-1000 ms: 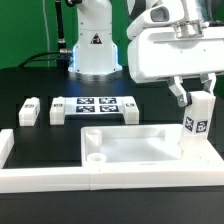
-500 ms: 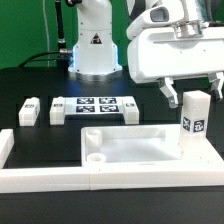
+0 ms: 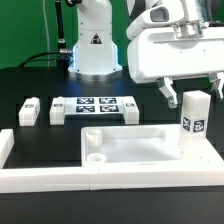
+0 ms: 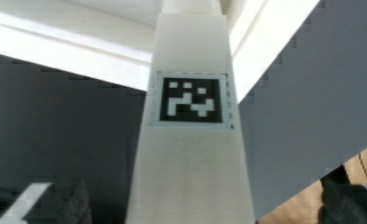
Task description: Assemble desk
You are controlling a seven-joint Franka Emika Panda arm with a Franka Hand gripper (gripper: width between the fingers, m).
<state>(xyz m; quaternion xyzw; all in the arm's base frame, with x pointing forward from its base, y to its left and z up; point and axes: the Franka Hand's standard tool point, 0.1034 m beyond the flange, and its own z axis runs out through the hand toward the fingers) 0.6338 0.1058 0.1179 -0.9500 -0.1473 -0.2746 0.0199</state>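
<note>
The white rimmed tabletop panel (image 3: pixel 130 146) lies flat near the front. One white block leg (image 3: pixel 197 118) with a square tag stands upright at the panel's corner on the exterior view's right. My gripper (image 3: pixel 193 92) is open around the leg's top, its fingers (image 3: pixel 168 93) spread clear of the leg's sides. In the wrist view the leg (image 4: pixel 189 150) fills the middle, tag facing the camera, between my open gripper (image 4: pixel 189 212). Two more legs (image 3: pixel 30 110) (image 3: pixel 59 110) lie on the table at the exterior view's left.
The marker board (image 3: pixel 97 107) lies behind the panel. Long white L-shaped rails (image 3: pixel 50 177) border the front and the exterior view's left. The robot base (image 3: pixel 95 50) stands at the back.
My fingers have spread apart and let go of the upright leg, which stays standing on the panel's corner. Nothing else has moved.
</note>
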